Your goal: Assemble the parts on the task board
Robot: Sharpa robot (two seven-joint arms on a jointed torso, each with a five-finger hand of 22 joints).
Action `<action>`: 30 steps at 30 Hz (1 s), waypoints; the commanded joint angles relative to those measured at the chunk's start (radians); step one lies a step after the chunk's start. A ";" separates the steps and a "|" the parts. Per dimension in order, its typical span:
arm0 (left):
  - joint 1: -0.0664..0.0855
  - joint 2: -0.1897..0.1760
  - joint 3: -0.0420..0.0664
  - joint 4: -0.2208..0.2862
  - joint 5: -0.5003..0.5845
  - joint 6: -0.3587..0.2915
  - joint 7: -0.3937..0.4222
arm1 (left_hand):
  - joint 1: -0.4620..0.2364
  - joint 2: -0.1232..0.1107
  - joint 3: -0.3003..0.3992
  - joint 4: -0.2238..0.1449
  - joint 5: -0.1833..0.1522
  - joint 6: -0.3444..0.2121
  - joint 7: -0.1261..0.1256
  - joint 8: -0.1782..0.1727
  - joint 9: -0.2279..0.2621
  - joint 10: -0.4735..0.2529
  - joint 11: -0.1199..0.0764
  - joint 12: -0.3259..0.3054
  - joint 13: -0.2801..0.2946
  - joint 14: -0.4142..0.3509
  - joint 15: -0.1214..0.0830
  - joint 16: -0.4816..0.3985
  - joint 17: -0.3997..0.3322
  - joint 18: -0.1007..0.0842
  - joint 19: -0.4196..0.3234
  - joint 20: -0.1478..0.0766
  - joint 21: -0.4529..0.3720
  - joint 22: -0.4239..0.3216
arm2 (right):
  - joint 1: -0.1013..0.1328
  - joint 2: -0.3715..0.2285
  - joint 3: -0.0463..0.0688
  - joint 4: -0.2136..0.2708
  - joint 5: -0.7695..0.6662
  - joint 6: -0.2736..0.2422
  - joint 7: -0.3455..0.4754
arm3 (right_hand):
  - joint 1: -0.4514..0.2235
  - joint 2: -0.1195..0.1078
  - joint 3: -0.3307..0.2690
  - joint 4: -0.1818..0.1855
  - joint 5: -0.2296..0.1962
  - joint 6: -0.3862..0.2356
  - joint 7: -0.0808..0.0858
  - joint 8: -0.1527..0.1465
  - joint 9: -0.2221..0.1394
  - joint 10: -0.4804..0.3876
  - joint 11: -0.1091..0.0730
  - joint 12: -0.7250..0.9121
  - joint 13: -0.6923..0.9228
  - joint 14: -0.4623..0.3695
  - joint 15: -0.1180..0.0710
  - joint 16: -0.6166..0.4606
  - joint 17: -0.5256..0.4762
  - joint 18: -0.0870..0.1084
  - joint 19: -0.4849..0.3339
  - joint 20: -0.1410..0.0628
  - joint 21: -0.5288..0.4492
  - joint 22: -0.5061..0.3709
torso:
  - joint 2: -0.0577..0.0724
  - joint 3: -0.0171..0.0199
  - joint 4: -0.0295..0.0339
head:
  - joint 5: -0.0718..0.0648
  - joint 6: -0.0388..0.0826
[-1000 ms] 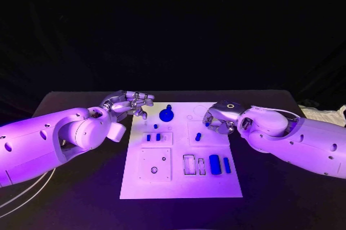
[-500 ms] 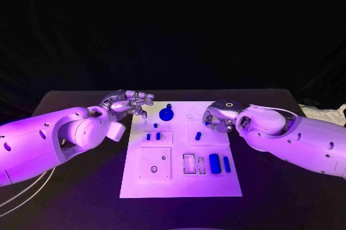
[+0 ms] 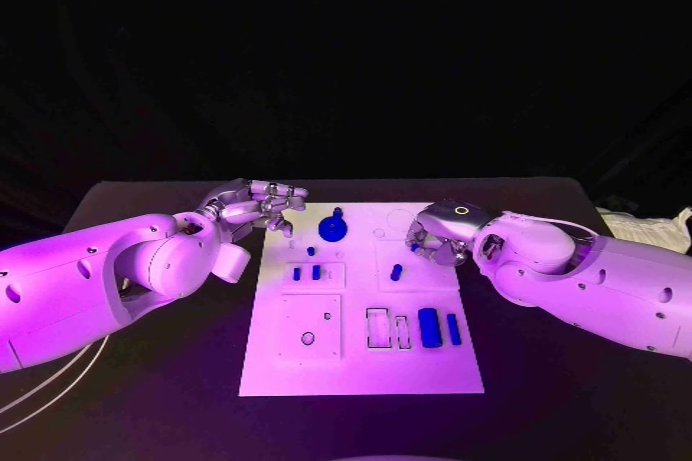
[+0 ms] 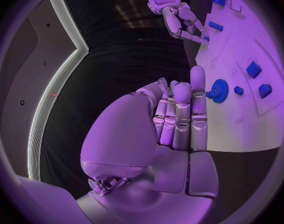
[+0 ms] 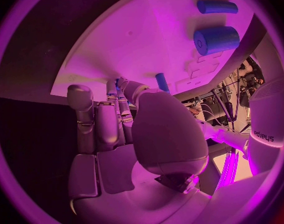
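One task board (image 3: 361,366), roughly eight parts (image 3: 430,328).

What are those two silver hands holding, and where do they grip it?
The left hand holds nothing. The right hand seems to pinch a small blue part; where exactly cannot be told.

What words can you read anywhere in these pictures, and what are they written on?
"sharpa": small dark letters, upside down, on the robot's white right arm in the right wrist view.
Nothing readable on the white task board, the small blue parts or either silver hand.
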 commanded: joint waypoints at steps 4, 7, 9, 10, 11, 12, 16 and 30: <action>0.000 0.000 0.001 0.003 -0.013 0.015 0.008 | -0.011 0.000 -0.004 -0.002 0.002 -0.004 0.000 0.004 -0.001 -0.006 0.002 0.006 0.002 -0.009 0.002 -0.005 -0.003 0.019 0.001 0.006 -0.005 -0.001 | 0.000 -0.010 0.006 0.006 0.040 -0.048 -0.007 | -0.001 0.008 0.001 -0.009 0.001 0.000 0.006 -0.002 0.001 0.002 0.005 -0.010 -0.001 0.052 -0.002 0.005 0.003 -0.016 0.005 -0.001 0.008 0.004 | 0.000 -0.0007 0.0002 | -0.001 0.003; 0.000 0.000 0.001 0.002 -0.015 0.015 0.009 | -0.011 0.000 -0.004 -0.002 0.002 -0.004 0.000 0.004 -0.001 -0.006 0.002 0.006 0.002 -0.009 0.002 -0.005 -0.003 0.019 0.001 0.006 -0.005 -0.001 | 0.001 -0.015 0.009 0.007 0.058 -0.056 -0.003 | 0.000 0.008 0.001 -0.011 0.001 -0.003 0.008 -0.004 0.001 0.001 0.007 -0.013 -0.001 0.052 -0.001 0.007 0.004 -0.016 0.006 -0.001 0.009 0.004 | 0.000 -0.0006 -0.0001 | 0.000 0.002; 0.000 0.001 0.001 0.001 -0.016 0.016 0.008 | -0.011 0.000 -0.004 -0.002 0.002 -0.004 0.000 0.004 -0.001 -0.006 0.002 0.006 0.002 -0.009 0.002 -0.005 -0.003 0.019 0.001 0.006 -0.005 -0.001 | 0.001 -0.019 0.010 0.009 0.072 -0.056 0.000 | -0.001 0.008 0.000 -0.012 0.001 -0.005 0.009 -0.005 0.001 -0.001 0.008 -0.015 -0.001 0.052 -0.001 0.007 0.004 -0.016 0.006 0.000 0.009 0.005 | 0.001 0.0002 -0.0002 | 0.001 0.001; 0.000 0.001 0.001 0.001 -0.016 0.016 0.008 | -0.011 0.000 -0.004 -0.002 0.002 -0.004 0.000 0.004 -0.001 -0.006 0.002 0.006 0.002 -0.009 0.002 -0.005 -0.003 0.019 0.001 0.006 -0.005 -0.001 | 0.002 -0.021 0.011 0.011 0.078 -0.056 0.001 | -0.001 0.008 0.000 -0.012 0.001 -0.005 0.009 -0.006 0.001 -0.001 0.008 -0.016 -0.001 0.052 0.000 0.007 0.005 -0.016 0.006 0.000 0.010 0.005 | 0.001 0.0003 -0.0004 | 0.000 0.002; 0.000 0.001 0.001 0.001 -0.016 0.017 0.008 | -0.011 0.000 -0.004 -0.002 0.002 -0.004 0.000 0.004 -0.001 -0.006 0.002 0.006 0.002 -0.009 0.002 -0.005 -0.003 0.019 0.001 0.006 -0.005 -0.001 | 0.002 -0.023 0.012 0.012 0.082 -0.056 0.002 | -0.001 0.008 0.000 -0.012 0.001 -0.005 0.009 -0.006 0.001 -0.001 0.008 -0.016 -0.001 0.052 0.000 0.008 0.005 -0.016 0.006 0.000 0.010 0.005 | 0.001 0.0001 -0.0005 | 0.001 0.001; 0.000 0.001 0.001 0.000 -0.016 0.017 0.008 | -0.011 0.000 -0.004 -0.002 0.002 -0.004 0.000 0.004 -0.001 -0.006 0.002 0.006 0.002 -0.009 0.002 -0.005 -0.003 0.019 0.001 0.006 -0.005 -0.001 | 0.002 -0.025 0.012 0.014 0.085 -0.056 0.002 | -0.001 0.008 0.000 -0.012 0.001 -0.005 0.009 -0.006 0.001 -0.001 0.008 -0.016 -0.001 0.052 0.000 0.008 0.005 -0.016 0.006 0.000 0.010 0.005 | 0.000 0.0000 -0.0003 | 0.001 0.001; 0.000 0.001 0.001 -0.001 -0.016 0.017 0.008 | -0.011 0.000 -0.004 -0.002 0.002 -0.004 0.000 0.004 -0.001 -0.006 0.002 0.006 0.002 -0.009 0.002 -0.005 -0.003 0.019 0.001 0.006 -0.005 -0.001 | 0.004 -0.036 0.015 0.029 0.103 -0.052 0.004 | -0.002 0.008 -0.001 -0.012 0.001 -0.006 0.010 -0.007 0.001 -0.002 0.009 -0.017 -0.002 0.052 0.000 0.008 0.005 -0.016 0.006 0.000 0.010 0.006 | 0.000 -0.0005 0.0001 | 0.002 0.000; 0.000 0.007 0.001 -0.003 -0.016 0.024 0.005 | -0.011 0.001 -0.004 -0.003 0.002 -0.004 0.000 0.005 -0.001 -0.007 0.002 0.007 0.002 -0.010 0.002 -0.006 -0.004 0.019 0.001 0.007 -0.006 -0.002 | 0.006 -0.052 0.024 0.185 0.160 -0.071 -0.011 | -0.001 0.011 -0.002 -0.017 0.003 -0.011 0.016 -0.011 0.001 -0.004 0.014 -0.024 -0.002 0.051 0.004 0.011 0.007 -0.017 0.007 0.003 0.014 0.010 | -0.001 0.0004 0.0005 | 0.014 -0.002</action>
